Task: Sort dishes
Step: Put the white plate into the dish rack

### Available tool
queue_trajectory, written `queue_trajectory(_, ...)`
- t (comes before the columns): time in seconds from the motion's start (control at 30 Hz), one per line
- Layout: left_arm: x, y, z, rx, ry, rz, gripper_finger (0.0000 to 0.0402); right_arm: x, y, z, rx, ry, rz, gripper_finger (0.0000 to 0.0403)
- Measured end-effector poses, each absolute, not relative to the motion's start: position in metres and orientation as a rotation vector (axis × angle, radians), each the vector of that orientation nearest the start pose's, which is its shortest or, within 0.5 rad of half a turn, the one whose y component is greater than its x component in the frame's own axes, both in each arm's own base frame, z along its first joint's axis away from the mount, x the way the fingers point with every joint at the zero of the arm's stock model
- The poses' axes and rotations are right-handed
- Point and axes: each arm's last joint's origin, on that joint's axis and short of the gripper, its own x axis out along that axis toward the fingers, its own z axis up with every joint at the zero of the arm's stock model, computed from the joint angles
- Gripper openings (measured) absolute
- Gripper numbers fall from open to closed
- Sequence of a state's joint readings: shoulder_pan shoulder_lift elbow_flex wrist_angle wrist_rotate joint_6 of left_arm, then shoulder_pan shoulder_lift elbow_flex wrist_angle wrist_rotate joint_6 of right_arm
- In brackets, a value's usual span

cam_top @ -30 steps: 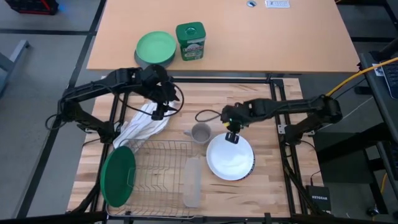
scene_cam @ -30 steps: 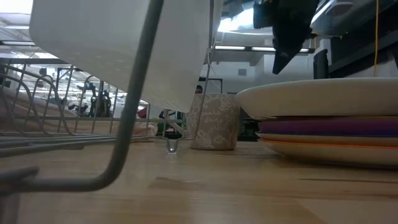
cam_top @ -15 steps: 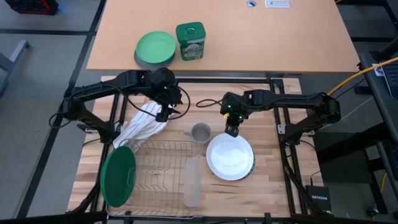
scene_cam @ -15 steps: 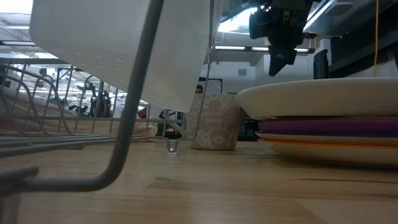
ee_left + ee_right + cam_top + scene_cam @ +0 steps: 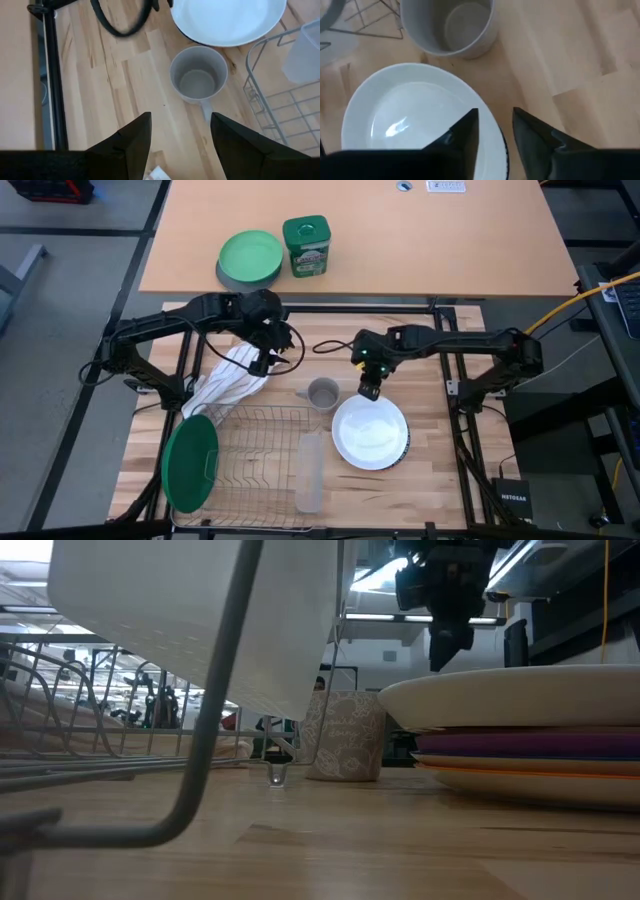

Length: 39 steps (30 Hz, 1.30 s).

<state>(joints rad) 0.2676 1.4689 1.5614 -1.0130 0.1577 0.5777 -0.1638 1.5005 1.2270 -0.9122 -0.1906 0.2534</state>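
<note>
A stack of plates stands at the table's near right, with a white plate (image 5: 371, 432) (image 5: 415, 125) on top and a purple plate (image 5: 530, 745) and an orange-edged one (image 5: 530, 778) below. A large dark green plate (image 5: 190, 463) stands on edge at the left end of the wire rack (image 5: 262, 442). My right gripper (image 5: 368, 390) (image 5: 495, 131) hangs open just over the white plate's far rim, beside the grey mug (image 5: 322, 393); no touch shows. My left gripper (image 5: 268, 365) (image 5: 177, 145) is open above the far end of a white cloth (image 5: 232, 383).
A clear cup (image 5: 310, 470) lies at the rack's right end. On the far table stand a light green plate on a grey bowl (image 5: 250, 257) and a green canister (image 5: 306, 246). A black cable (image 5: 335, 365) loops in the air between the two grippers.
My right gripper has barely moved, only turned a little. My left gripper has barely moved, over the cloth. The plates, mug and cloth have stayed put.
</note>
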Motion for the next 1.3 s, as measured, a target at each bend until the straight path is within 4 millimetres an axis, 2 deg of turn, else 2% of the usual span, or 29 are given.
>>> queue_trajectory(0.13, 0.281, 0.072, 0.372, 0.345, 0.895, -0.160, 0.0194, 0.297, -0.041, 0.251, 0.404, 1.234, -0.010, 0.0149)
queue_trajectory(0.33, 0.281, 0.072, 0.372, 0.344, 0.897, -0.160, 0.0194, 0.307, -0.043, 0.232, 0.329, 1.291, 0.063, 0.0146)
queue_trajectory(0.8, 0.281, 0.072, 0.372, 0.342, 0.897, -0.159, 0.0194, 0.318, -0.043, 0.204, 0.309, 1.364, 0.180, 0.0138)
queue_trajectory(1.03, 0.281, 0.072, 0.372, 0.342, 0.896, -0.159, 0.0194, 0.319, -0.042, 0.202, 0.295, 1.361, 0.221, 0.0137)
queue_trajectory(1.13, 0.281, 0.072, 0.372, 0.342, 0.896, -0.159, 0.0194, 0.319, -0.042, 0.202, 0.294, 1.361, 0.221, 0.0124)
queue_trajectory(1.3, 0.281, 0.072, 0.372, 0.342, 0.896, -0.159, 0.0194, 0.319, -0.043, 0.202, 0.291, 1.362, 0.219, 0.0072)
